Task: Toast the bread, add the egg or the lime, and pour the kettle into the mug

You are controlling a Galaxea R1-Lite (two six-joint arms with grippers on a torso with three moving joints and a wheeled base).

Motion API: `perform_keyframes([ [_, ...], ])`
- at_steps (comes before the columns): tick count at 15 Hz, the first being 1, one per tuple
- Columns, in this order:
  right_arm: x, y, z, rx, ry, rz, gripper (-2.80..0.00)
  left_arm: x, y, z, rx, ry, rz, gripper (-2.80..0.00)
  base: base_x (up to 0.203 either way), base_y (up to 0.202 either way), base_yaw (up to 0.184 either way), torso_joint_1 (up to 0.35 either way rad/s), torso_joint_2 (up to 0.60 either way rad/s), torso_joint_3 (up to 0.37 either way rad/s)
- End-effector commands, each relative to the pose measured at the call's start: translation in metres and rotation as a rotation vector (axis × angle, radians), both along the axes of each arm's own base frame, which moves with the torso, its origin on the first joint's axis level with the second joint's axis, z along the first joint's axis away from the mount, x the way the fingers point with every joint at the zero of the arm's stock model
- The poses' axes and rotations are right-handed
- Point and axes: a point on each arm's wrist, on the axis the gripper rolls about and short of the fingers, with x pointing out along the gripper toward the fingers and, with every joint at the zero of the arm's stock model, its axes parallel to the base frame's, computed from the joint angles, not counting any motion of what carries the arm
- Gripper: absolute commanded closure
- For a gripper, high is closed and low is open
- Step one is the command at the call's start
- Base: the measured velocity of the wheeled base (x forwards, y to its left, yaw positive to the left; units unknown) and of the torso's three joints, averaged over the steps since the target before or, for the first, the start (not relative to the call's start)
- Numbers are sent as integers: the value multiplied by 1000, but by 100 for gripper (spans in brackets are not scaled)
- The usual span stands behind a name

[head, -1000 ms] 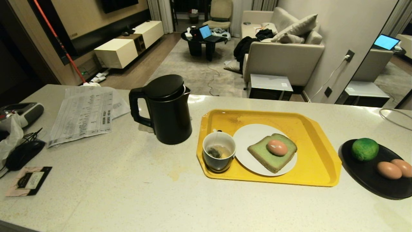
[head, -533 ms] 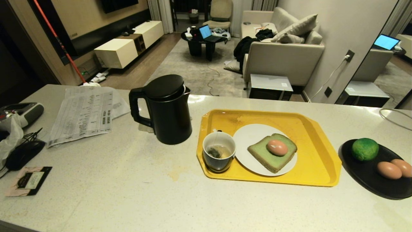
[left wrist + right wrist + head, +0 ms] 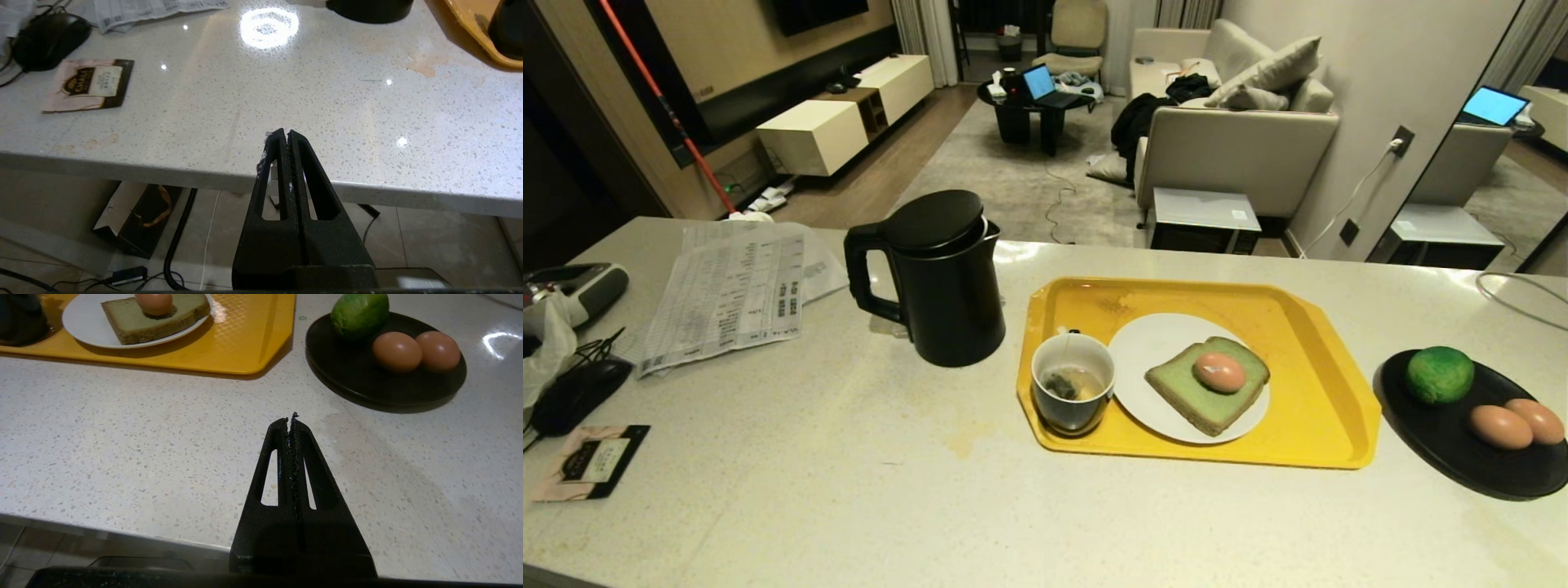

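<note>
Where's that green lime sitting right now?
In the head view the lime sits at the far right of the counter, on a black plate beside two brown eggs, just right of the yellow tray.

kettle (image 3: 369,5) cropped, paper sheet (image 3: 731,294) print unreadable

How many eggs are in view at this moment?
3: the egg lies on the bread on the white plate; two plain brown eggs touch on the black plate, beside the lime.
</note>
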Motion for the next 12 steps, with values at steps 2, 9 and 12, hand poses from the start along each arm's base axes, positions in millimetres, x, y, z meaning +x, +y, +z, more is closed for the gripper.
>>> perform_keyframes([
  [2, 0, 0, -1, 0, 2, 1, 0, 0, 0, 0, -1, 0, 1, 0, 0, 0, 0, 0, 0, 0],
  [9, 0, 0, -1, 0, 2, 1, 0, 0, 0, 0, -1, 0, 1, 0, 0, 0, 0, 0, 0, 0],
  [12, 0, 0, -1, 1, 2, 1, 0, 0, 0, 0, -1, 0, 1, 0, 3, -19, 73, 4, 0, 1],
])
